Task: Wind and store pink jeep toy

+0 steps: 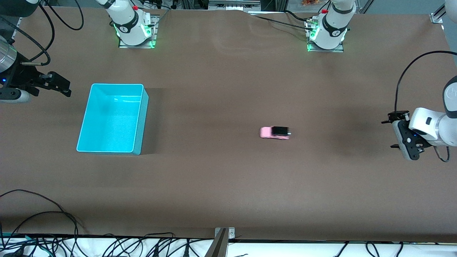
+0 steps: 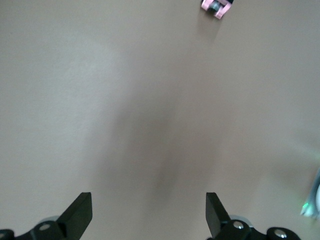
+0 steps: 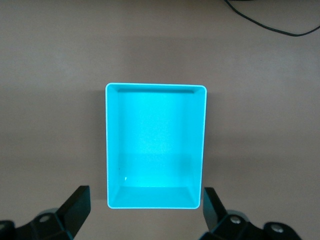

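Out on the bare brown table, toward the left arm's end, you have the pink jeep toy resting on its wheels, well apart from both grippers. Your left gripper hangs over the table top toward the left arm's end, its two fingers spread wide with nothing between them; in the left wrist view the jeep shows only as a sliver at the picture's border, cut off so that you see little more than a pink end and one dark wheel. Your right gripper hangs over the right arm's end of the table, just beside the cyan bin, and its fingers are likewise held wide apart and hold nothing. The jeep's long axis runs along the table from one arm's end to the other, with the pink nose toward the bin and the black roof section toward the left gripper. The bin stands upright and open, well apart from the jeep, and you can see down to its bare floor in the right wrist view. Any winding key on the jeep is too small for you to make out.
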`<state>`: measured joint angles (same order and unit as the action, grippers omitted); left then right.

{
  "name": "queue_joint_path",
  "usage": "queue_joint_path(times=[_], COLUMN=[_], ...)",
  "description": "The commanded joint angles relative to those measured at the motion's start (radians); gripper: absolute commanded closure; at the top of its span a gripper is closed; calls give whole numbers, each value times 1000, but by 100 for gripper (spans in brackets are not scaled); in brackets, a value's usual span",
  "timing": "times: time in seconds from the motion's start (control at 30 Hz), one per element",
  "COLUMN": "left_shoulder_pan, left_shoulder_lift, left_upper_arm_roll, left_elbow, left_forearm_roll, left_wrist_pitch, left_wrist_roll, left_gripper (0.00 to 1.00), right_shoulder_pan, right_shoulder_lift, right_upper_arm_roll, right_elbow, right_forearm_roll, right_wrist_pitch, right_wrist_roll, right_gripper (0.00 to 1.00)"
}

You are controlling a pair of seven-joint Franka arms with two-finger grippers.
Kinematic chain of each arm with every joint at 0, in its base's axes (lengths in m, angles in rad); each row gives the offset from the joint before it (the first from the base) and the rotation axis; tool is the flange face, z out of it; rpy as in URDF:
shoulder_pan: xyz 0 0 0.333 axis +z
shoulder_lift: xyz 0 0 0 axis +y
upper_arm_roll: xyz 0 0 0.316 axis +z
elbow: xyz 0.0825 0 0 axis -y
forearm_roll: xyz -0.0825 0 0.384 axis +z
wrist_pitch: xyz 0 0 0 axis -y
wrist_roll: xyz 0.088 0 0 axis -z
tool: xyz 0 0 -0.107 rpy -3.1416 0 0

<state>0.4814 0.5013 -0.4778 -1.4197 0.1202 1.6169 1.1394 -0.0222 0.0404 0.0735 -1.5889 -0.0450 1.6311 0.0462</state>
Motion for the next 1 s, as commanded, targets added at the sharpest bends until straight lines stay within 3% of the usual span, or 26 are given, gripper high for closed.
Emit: queue_joint_path(times=[0.0, 0.4, 0.8, 0.87, 0.97], left_shoulder_pan=[3, 2, -121, -142, -237], left_shoulder_lift=[-49, -84, -176, -190, -204], left_upper_arm_roll=[-42, -96, -91, -61, 57], left_elbow=[7, 7, -10, -13, -19], left_forearm_roll=[-24, -20, -5, -7, -16], left_wrist_pitch=[-49, -89, -94, -89, -88], left_wrist_roll=[-145, -384, -677, -710, -739], left_gripper=[0, 0, 0, 0, 0], right_shoulder_pan=[-1, -1, -1, 2, 4], right_shoulder_lift=[-2, -2, -2, -2, -1], right_upper_arm_roll=[-3, -3, -3, 2, 3], right_elbow=[9, 9, 10, 10, 10], right_forearm_roll=[14, 14, 11, 10, 13], right_wrist_pitch=[-13, -13, -13, -14, -14], right_wrist_roll=[1, 1, -9, -9, -11], right_gripper=[0, 0, 0, 0, 0])
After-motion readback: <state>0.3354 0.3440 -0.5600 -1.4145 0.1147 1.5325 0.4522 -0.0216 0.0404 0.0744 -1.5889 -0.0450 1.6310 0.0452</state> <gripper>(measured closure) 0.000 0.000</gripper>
